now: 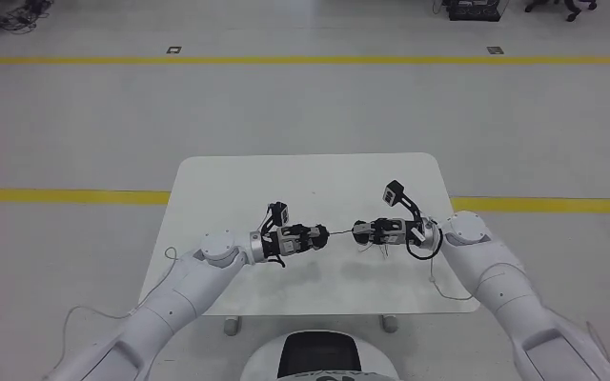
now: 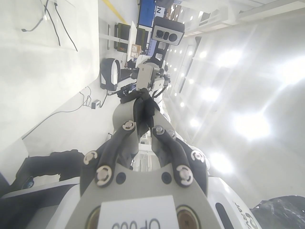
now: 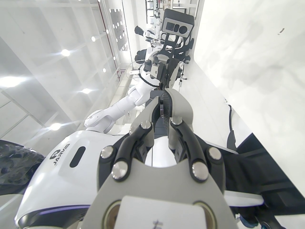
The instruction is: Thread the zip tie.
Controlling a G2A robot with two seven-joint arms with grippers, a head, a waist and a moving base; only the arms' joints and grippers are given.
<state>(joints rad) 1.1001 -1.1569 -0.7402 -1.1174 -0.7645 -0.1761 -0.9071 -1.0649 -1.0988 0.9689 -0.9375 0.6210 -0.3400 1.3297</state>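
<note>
Left pincer (image 1: 316,233) and right pincer (image 1: 362,229) are facing each other tip to tip above the middle of the white counter (image 1: 238,181). Black zip tie (image 1: 339,231) is running as a thin line between them, held off the surface. Left pincer's fingers (image 2: 143,117) are pressing together, clamped on one end of the tie. Right pincer is likewise clamping the other end. Spare zip ties (image 2: 68,36) are lying loose on the counter near the right arm.
</note>
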